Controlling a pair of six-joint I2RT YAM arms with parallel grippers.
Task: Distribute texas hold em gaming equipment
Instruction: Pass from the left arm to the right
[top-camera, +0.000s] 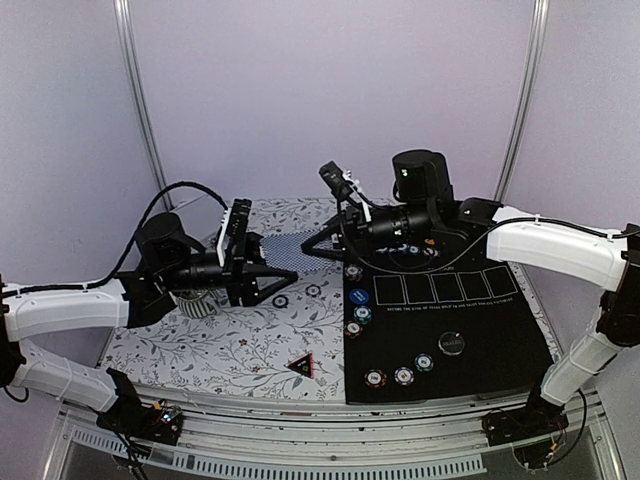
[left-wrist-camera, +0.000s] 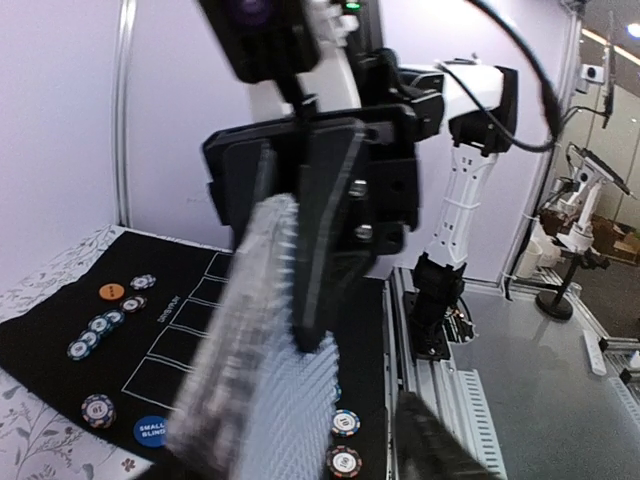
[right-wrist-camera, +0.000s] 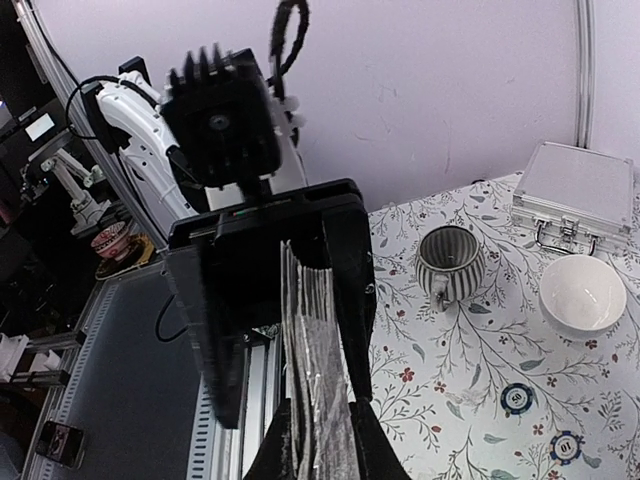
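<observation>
The deck of grey-blue-backed playing cards (top-camera: 285, 250) hangs in the air between both grippers, above the floral cloth. My right gripper (top-camera: 312, 250) is shut on it; in the right wrist view its fingers (right-wrist-camera: 372, 445) press both faces of the deck (right-wrist-camera: 320, 380). My left gripper (top-camera: 283, 280) stands open around the same deck, with a gap showing beside one finger (right-wrist-camera: 210, 330). In the left wrist view the cards (left-wrist-camera: 265, 360) look blurred. Striped poker chips (top-camera: 362, 313) lie in a column and a row (top-camera: 403, 375) on the black mat (top-camera: 480, 330), beside a blue button (top-camera: 358, 296) and a black disc (top-camera: 452, 343).
Two chips (top-camera: 281, 300) lie on the floral cloth (top-camera: 220, 345) near a black triangular marker (top-camera: 301, 366). A striped mug (right-wrist-camera: 448, 262), a white bowl (right-wrist-camera: 582, 293) and a silver case (right-wrist-camera: 575, 190) stand at the cloth's left side. Five card outlines (top-camera: 445, 287) cross the mat.
</observation>
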